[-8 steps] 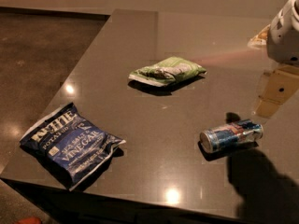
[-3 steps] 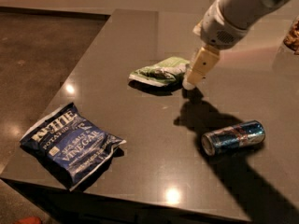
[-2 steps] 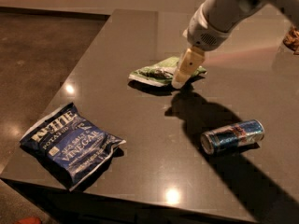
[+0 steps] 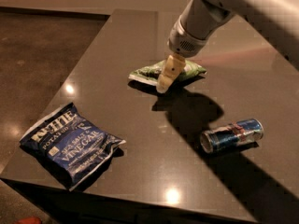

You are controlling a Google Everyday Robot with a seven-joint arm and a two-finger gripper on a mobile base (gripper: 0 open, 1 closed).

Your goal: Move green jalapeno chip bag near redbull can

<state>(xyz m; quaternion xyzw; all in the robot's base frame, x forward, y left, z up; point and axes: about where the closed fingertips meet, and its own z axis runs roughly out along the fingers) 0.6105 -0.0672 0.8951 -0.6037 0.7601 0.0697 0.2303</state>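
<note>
The green jalapeno chip bag [image 4: 148,73] lies flat near the middle of the dark table, light green and white, partly covered by my gripper. My gripper [image 4: 166,77] reaches down from the upper right, its cream tip over the bag's middle and front edge. The redbull can [image 4: 232,135] lies on its side to the front right, blue and silver, well apart from the bag.
A larger dark blue salt-and-vinegar chip bag [image 4: 69,144] lies at the front left near the table edge. The dark table [image 4: 117,45] ends at the left and front, with floor beyond. My arm casts a wide shadow between the green bag and the can.
My gripper has swung from the right side of the table leftward and down onto the green bag. The bags and the can have not moved.
</note>
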